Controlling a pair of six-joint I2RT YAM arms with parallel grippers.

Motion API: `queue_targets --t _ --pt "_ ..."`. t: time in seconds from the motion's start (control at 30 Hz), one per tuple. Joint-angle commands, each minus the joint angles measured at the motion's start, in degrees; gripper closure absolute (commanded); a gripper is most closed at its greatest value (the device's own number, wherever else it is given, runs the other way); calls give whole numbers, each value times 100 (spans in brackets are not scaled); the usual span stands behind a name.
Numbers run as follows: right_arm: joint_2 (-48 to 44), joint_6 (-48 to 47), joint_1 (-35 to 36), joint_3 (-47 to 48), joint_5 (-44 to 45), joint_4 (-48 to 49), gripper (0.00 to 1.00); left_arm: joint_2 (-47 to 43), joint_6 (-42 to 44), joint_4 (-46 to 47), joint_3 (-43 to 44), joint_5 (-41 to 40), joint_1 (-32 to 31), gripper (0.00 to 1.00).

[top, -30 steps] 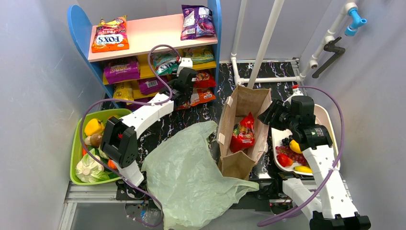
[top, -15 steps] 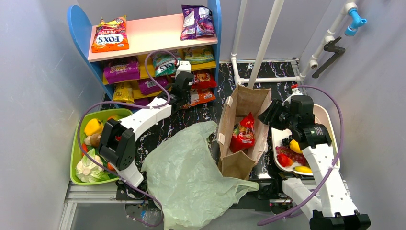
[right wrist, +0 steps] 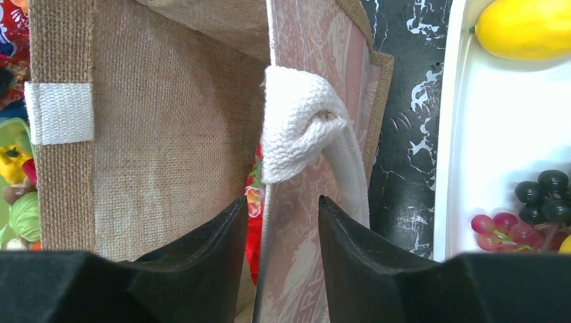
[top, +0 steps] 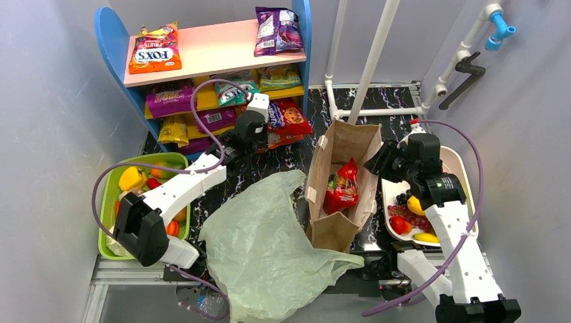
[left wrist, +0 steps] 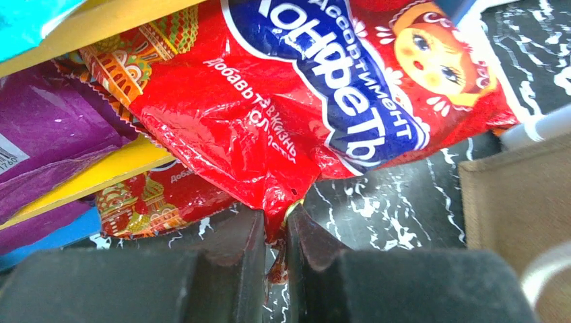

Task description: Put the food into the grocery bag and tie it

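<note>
The pale-green grocery bag (top: 262,249) lies crumpled at the near middle of the table. The food lies in a green basket (top: 106,202) at the left: a yellow piece (top: 131,178), an orange piece (top: 172,227), green ones partly hidden by my left arm. My left gripper (top: 269,128) is at the shelf's lower tier, shut on the corner of a red snack packet (left wrist: 283,101); the pinch shows in the left wrist view (left wrist: 276,225). My right gripper (top: 377,161) is open and straddles the right wall of the brown bag (right wrist: 161,134), next to its white handle (right wrist: 296,128).
The brown bag (top: 333,232) stands open mid-table with a red packet (top: 342,188) inside. A white tray (top: 458,168) at the right holds grapes (right wrist: 539,202), a lemon (right wrist: 525,27) and other fruit. The blue-sided snack shelf (top: 209,47) stands at the back left, white pipes (top: 370,60) at the back.
My left gripper has begun to draw the red snack packet out of the lower shelf, and the left arm's elbow has swung further left over the basket. The right arm has not moved.
</note>
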Motion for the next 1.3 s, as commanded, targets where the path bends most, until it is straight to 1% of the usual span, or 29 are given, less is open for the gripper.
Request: queue_targets --t 0.0,0.13,0.37,0.5,0.53,0.63,0.67,0.87,1.0,1.1,1.27 --pt "-7 -70 -5 176 81 -11 53 -586 59 25 -30 187 -182 100" --pt "-27 -60 -5 172 72 -17 59 -852 65 -50 -88 212 -397 100" --pt "-45 -46 -5 108 31 24 81 -1395 142 -257 29 186 -871 100" --pt "-43 -29 -5 93 15 40 97 -1788 164 -344 185 109 -1131 100" --pt "-45 -29 -5 109 21 27 98 -1862 165 -396 256 97 -1181 100" --pt "-62 -19 -5 143 50 -3 99 -2166 231 -435 384 61 -1359 100" --pt "-261 -19 -5 142 62 -8 99 -2270 258 -429 416 121 -1411 100" --pt "-113 -26 -6 131 157 -18 99 -2653 499 -609 955 796 -1594 100" --pt "-99 -20 -5 144 174 -20 99 -2577 578 -886 1612 1351 -1697 100" --pt "-83 -16 -5 139 164 -12 99 -2415 483 -1121 2081 1595 -1776 100" --pt "-60 -13 -5 140 181 -16 99 -2144 250 -1172 2671 1891 -1912 100"
